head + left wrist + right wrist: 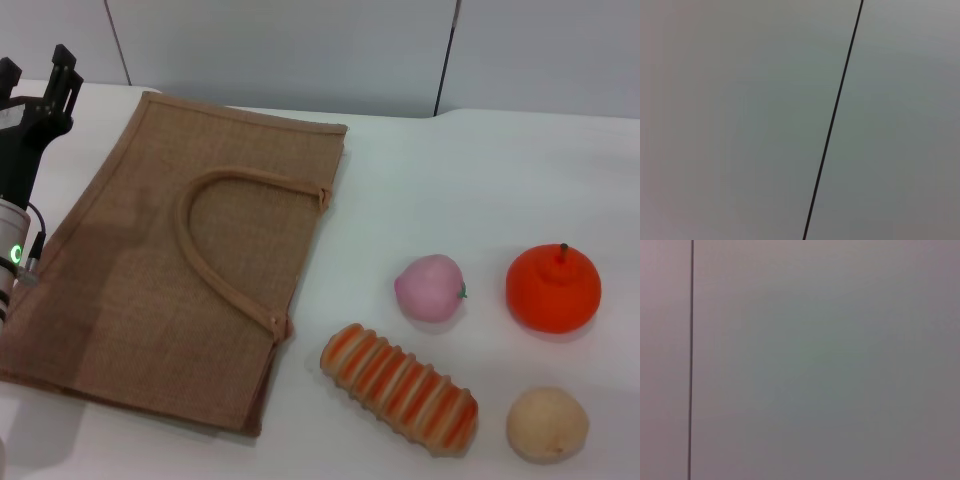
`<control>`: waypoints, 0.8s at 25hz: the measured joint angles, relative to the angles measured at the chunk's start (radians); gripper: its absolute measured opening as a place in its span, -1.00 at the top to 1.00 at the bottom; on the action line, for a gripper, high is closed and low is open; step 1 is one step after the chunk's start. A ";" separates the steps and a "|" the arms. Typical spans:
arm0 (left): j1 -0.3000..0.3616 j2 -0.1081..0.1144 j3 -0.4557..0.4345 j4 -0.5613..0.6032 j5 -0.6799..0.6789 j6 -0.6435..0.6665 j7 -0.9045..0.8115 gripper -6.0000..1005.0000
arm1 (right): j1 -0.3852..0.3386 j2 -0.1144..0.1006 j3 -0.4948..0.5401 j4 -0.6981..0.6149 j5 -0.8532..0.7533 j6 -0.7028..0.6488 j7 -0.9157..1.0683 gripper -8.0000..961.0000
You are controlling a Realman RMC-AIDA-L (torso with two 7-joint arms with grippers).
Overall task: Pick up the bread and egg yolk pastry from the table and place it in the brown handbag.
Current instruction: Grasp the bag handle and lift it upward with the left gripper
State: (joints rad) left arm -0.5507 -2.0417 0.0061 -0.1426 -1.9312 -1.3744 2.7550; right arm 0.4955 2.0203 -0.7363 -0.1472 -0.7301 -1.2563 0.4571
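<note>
1. Left gripper (40,75): parked at far left edge, beside brown handbag (130,300); fingers apart, nothing held.
2. Right gripper: not visible in any view; jaw state cannot tell. Both wrist views showed only blank wall.
3. Brown handbag: lay flat on table (430,180), handles looped across its face.
4. Bread (398,388): lay just right of the bag's near corner. Judged light and soft; ridges favoured a grasp across the middle.
5. Egg yolk pastry (546,424): lay right of bread. Judged light, possibly crumbly; gentle grasp across widest part advised.
6. Peach (430,287) and orange (553,287): lay behind, apart.
</note>
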 joint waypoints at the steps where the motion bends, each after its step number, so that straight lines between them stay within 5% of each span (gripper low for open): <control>1: 0.000 0.000 0.000 0.000 0.000 0.000 0.000 -0.48 | 0.000 0.000 0.000 0.000 0.000 0.000 0.000 -0.82; 16: -0.001 0.001 0.001 -0.001 0.004 0.015 -0.023 -0.48 | 0.000 0.000 0.000 0.000 0.000 0.001 0.000 -0.82; 20: -0.008 0.009 0.004 0.029 0.070 0.057 -0.196 -0.48 | 0.000 0.000 0.000 0.006 0.000 0.003 -0.001 -0.82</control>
State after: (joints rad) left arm -0.5588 -2.0331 0.0103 -0.1137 -1.8610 -1.3170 2.5595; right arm 0.4954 2.0198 -0.7363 -0.1417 -0.7301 -1.2534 0.4564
